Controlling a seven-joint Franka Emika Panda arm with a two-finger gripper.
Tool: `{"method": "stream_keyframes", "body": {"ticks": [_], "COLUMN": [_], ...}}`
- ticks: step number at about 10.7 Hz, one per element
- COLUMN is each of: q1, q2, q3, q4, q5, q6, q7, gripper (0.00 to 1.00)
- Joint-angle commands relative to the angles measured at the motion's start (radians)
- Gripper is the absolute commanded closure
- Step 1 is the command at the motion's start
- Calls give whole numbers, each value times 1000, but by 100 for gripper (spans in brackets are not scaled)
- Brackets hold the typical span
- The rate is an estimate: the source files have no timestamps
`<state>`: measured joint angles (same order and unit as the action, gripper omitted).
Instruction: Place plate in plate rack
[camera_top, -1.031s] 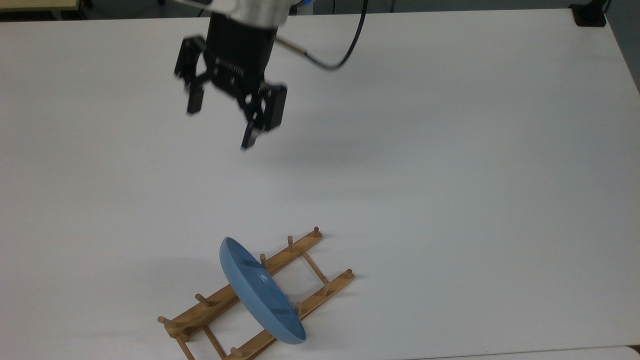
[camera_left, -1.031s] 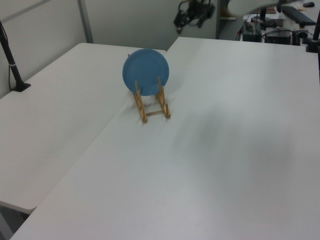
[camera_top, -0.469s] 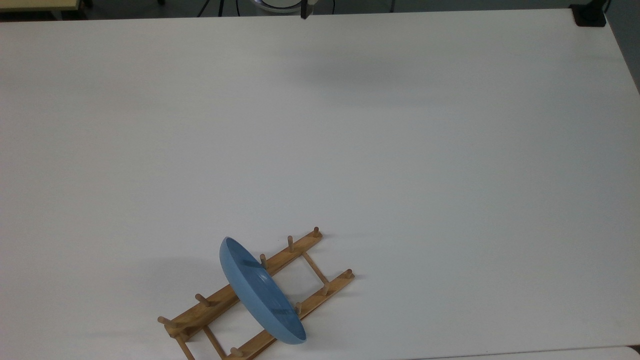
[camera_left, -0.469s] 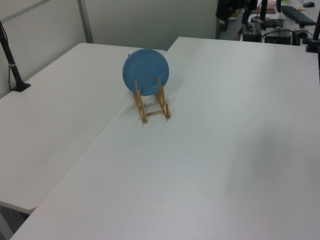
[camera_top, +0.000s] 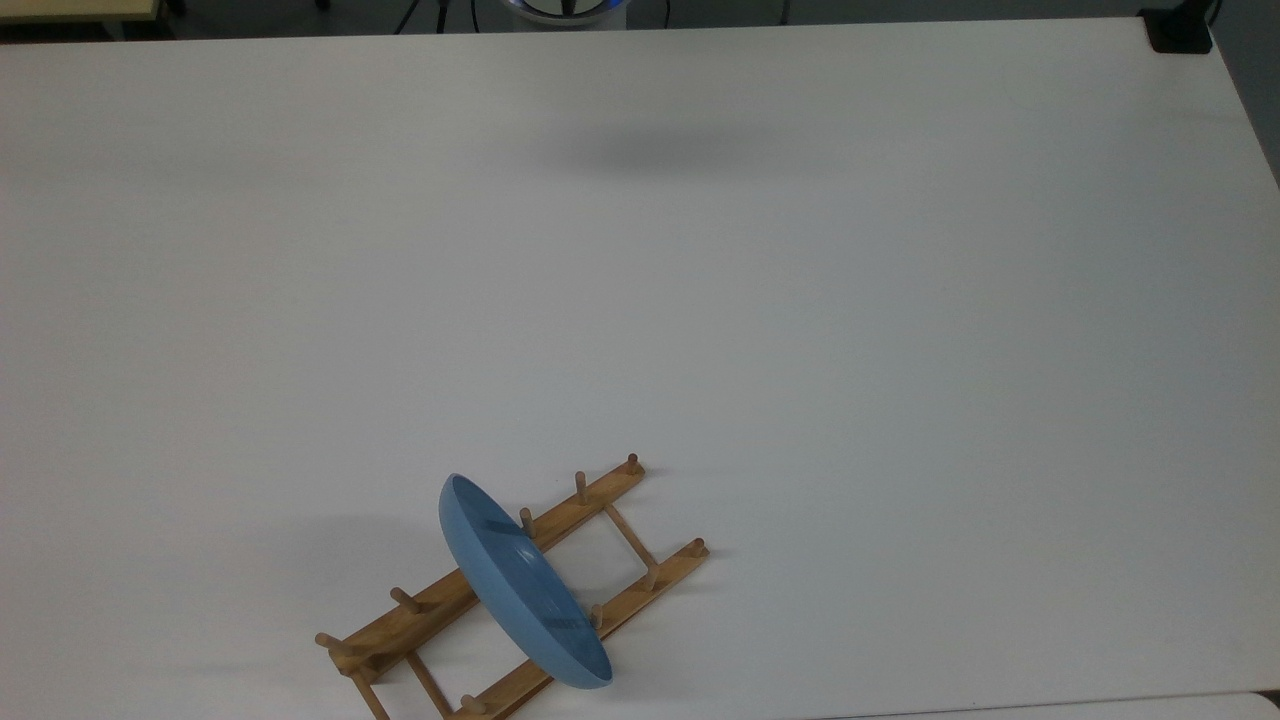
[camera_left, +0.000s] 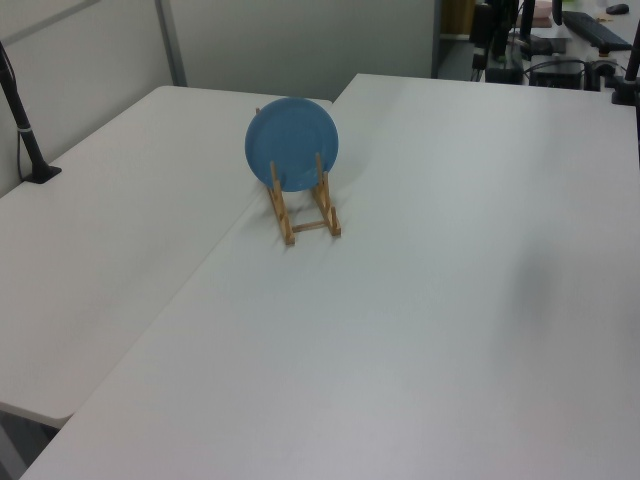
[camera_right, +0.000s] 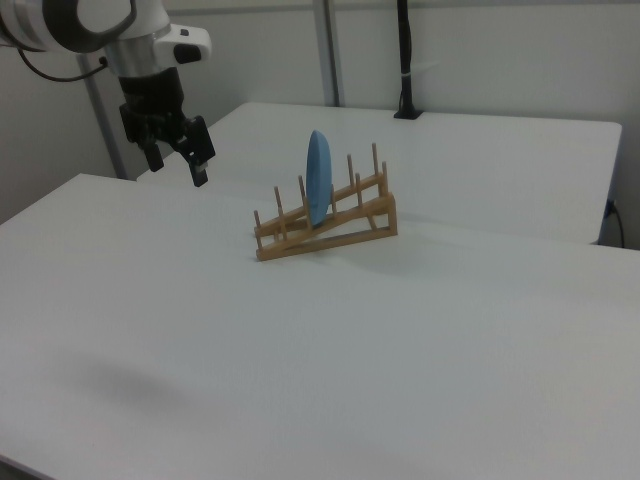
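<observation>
The plate (camera_top: 520, 585) stands on edge between the pegs of the plate rack (camera_top: 560, 590), which sits on the tabletop (camera_top: 800, 350). The tool (camera_right: 178, 150) hangs well apart from both, fingers spread and empty. Placement appears complete; nothing remains.

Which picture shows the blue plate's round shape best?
The left view: the plate faces that camera as a full circle, standing in the plate rack. The top view shows it slanted, the right view nearly edge-on.
</observation>
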<state>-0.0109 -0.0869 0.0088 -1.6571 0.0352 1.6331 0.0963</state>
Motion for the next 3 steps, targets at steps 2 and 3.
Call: {"method": "stream_keyframes", "body": {"ticks": [2,3], "q1": [17,17], "q2": [-13,-14], "q3": [-1,-1], "q4": [-27,-27], "q5": [15,15], "q6": [65,64], "q7": [-59,-60], "gripper": [0,0]}}
